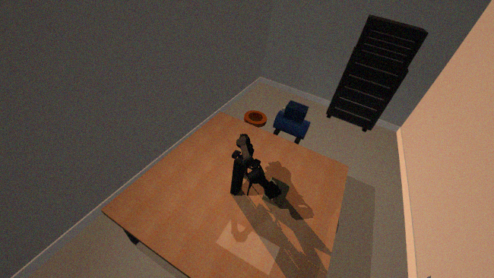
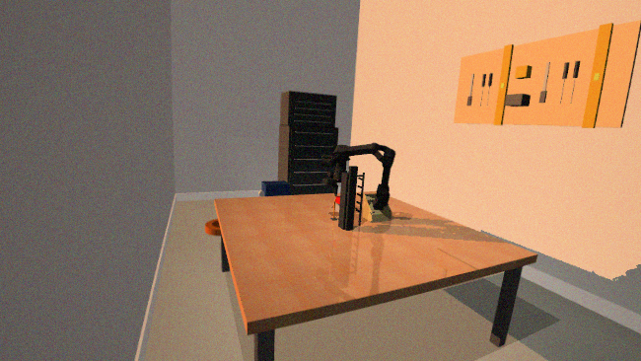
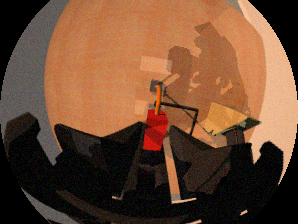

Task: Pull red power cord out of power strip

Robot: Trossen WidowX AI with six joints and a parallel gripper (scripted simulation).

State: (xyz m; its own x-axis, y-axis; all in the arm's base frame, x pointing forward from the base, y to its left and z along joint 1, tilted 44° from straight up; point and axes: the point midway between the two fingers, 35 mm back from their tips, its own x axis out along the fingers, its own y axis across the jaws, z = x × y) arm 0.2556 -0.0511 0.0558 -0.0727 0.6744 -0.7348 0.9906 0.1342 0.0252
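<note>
- The black parallel-jaw claw [image 3: 157, 152] points down at the orange wooden bench [image 2: 306, 256], its two dark fingers on either side of the boxy red plug [image 3: 154, 133].
- The fingers stand partly closed; whether they pinch the plug cannot be told.
- Beyond the plug's far end, a thin orange cord [image 3: 157, 99] runs away from the claw.
- In the exterior view, the tall black upright power strip [image 2: 347, 197] stands just beside the claw, with the red plug [image 2: 337, 200] at its side.
</note>
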